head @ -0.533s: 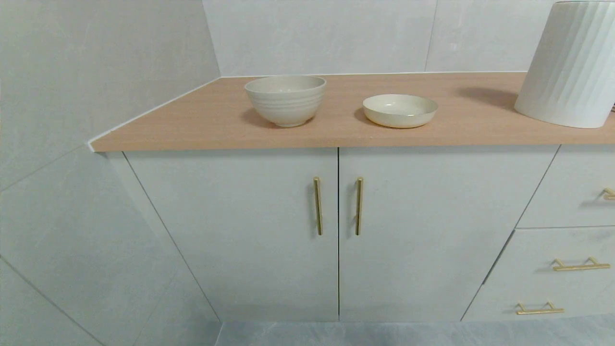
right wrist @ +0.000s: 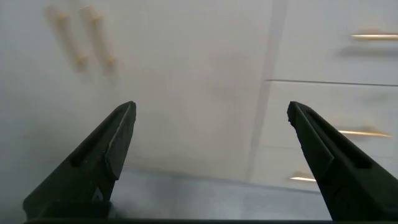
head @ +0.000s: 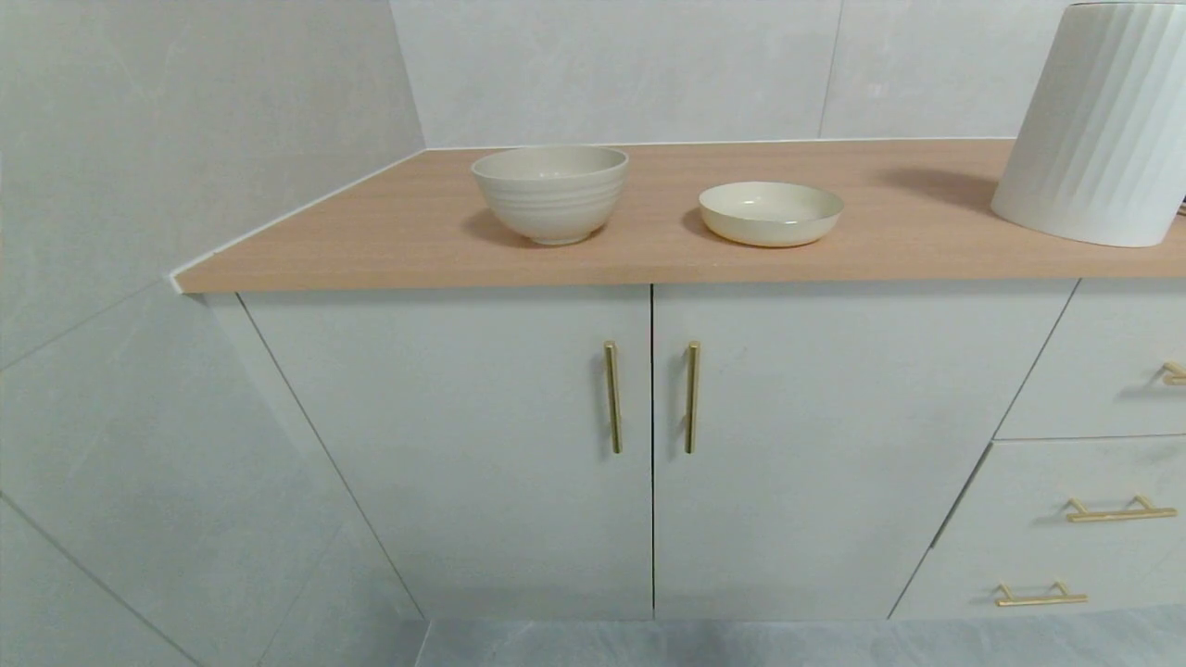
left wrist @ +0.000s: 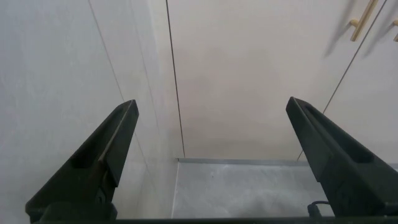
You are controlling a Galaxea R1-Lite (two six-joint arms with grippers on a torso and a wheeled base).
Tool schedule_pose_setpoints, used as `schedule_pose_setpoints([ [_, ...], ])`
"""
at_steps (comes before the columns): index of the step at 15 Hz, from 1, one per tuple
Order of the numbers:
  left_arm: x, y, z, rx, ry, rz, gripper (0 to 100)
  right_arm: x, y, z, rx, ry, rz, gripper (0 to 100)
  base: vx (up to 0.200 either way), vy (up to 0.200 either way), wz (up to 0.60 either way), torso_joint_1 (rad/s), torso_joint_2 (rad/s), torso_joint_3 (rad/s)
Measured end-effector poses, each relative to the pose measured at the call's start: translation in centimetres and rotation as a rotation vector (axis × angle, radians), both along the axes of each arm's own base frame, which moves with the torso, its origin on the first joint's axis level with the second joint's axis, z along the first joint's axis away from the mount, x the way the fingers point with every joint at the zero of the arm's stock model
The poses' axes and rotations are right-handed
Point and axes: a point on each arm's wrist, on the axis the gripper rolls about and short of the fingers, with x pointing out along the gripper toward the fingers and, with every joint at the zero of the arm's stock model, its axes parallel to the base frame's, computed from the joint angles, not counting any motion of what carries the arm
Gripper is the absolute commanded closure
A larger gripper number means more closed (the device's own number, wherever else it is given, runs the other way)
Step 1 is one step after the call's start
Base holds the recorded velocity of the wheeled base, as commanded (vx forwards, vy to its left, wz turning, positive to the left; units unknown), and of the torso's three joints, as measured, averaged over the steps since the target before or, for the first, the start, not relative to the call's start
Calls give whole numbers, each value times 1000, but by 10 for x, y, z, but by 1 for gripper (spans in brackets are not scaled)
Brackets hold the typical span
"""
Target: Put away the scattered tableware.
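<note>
Left end effector (left wrist: 211,102), left wrist view: released, its two dark fingers (left wrist: 102,158) spread wide apart. Beyond them stands a pale cabinet door (left wrist: 249,81), with a grey wall panel (left wrist: 56,74) beside it and a strip of grey floor (left wrist: 242,186) at the foot. One gold handle (left wrist: 362,21) shows blurred at the far edge of the door.

Right end effector (right wrist: 211,106), right wrist view: released, dark fingers (right wrist: 102,162) held wide apart. Behind them is a pale cabinet front (right wrist: 186,93) with a blurred pair of gold bar handles (right wrist: 84,40). Beside it are drawer fronts (right wrist: 329,118), each with a gold pull (right wrist: 373,36).

Head view, items on the wooden worktop (head: 371,241):
- Bowl (head: 550,193), deep, cream, ribbed on the outside, upright, at about 12 o'clock in the view.
- Shallow dish (head: 771,213), cream, upright, at 3 o'clock of the bowl and near it but apart from it.
- Ribbed white container (head: 1098,130), large, between 2 and 3 o'clock of the dish, well apart from it.

Head view, items below the worktop:
- Two closed doors (head: 463,445), meeting in a seam at 6 o'clock of the gap between bowl and dish.
- Vertical gold handles (head: 612,396), one on each side of that seam.
- Drawers (head: 1066,482) at 4 o'clock, with gold pulls (head: 1119,509).
</note>
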Motion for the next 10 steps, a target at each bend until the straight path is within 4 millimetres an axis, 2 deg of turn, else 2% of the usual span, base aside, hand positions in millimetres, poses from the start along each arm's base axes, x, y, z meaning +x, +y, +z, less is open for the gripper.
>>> schedule_pose_setpoints([
  [2, 0, 0, 0, 0, 0, 0, 0, 29, 3, 28, 2, 117, 123, 0, 0, 0, 0, 0, 0, 0],
  [5, 0, 0, 0, 0, 0, 0, 0, 106, 19, 63, 16, 255, 303, 0, 0, 0, 0, 0, 0, 0],
  [7, 0, 0, 0, 0, 0, 0, 0, 162, 41, 75, 45, 298, 416, 0, 0, 0, 0, 0, 0, 0],
  [10, 0, 0, 0, 0, 0, 0, 0, 232, 94, 85, 135, 325, 584, 0, 0, 0, 0, 0, 0, 0],
])
